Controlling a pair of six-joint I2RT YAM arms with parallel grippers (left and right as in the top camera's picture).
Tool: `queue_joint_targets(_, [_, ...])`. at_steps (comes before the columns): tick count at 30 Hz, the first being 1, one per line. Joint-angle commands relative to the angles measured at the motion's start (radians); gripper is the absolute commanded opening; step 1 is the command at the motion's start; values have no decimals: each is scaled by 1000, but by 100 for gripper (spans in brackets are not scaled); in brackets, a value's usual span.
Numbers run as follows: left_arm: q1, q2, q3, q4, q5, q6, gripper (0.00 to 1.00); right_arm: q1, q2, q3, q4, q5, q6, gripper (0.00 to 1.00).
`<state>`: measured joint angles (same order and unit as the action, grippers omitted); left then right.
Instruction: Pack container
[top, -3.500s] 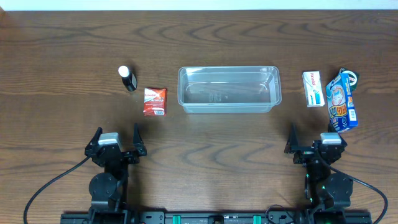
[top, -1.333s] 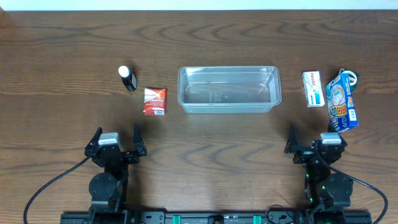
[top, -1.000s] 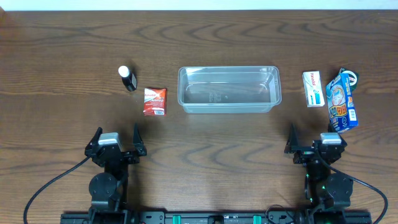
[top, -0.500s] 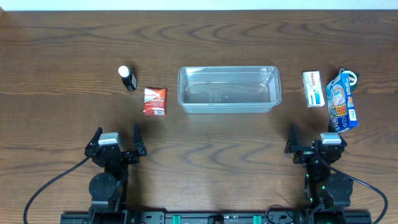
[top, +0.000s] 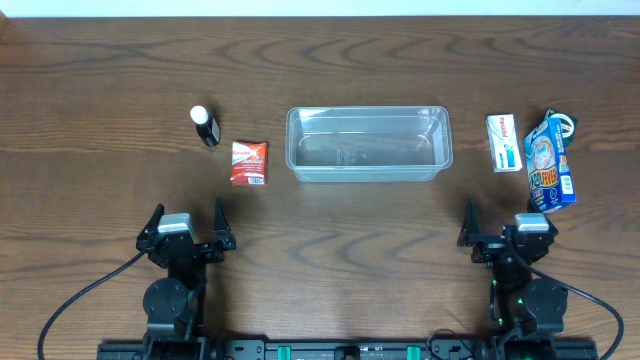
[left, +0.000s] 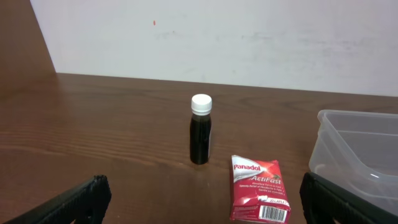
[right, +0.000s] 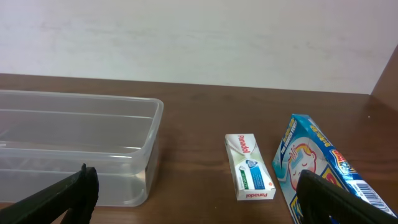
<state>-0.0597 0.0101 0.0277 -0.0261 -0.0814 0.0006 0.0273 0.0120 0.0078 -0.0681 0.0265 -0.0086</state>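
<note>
The clear plastic container (top: 368, 143) stands empty at the table's middle; it shows in the left wrist view (left: 360, 155) and the right wrist view (right: 74, 149). A small dark bottle with a white cap (top: 205, 127) (left: 200, 129) and a red Panadol ActiFast packet (top: 249, 162) (left: 259, 188) lie left of it. A white Panadol box (top: 503, 142) (right: 249, 167) and a blue packet (top: 551, 162) (right: 320, 165) lie right of it. My left gripper (top: 187, 226) (left: 202, 202) and right gripper (top: 502, 222) (right: 193, 199) are open and empty near the front edge.
The dark wooden table (top: 330, 240) reaches to a white wall (left: 217, 37) at the back. Black cables run from both arm bases at the front edge.
</note>
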Motion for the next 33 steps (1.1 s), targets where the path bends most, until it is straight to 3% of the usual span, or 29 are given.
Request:
queue_joint_targets(1, [5,-6,-23,-17,-7,0,98,-7,-5,-2,-3,7,-8,99])
queue_joint_targets(12, [5,4,121,-60,71,-19,98,-7,-5,-2,-3,7,-8,99])
queue_joint_targets(23, [5,237,359,-93,71,-16,98,-7,-5,-2,-3,7,-8,99])
queue_joint_targets(33, [5,308,397,-93,71,-16,98,-7,-5,-2,-3,7,-8,99])
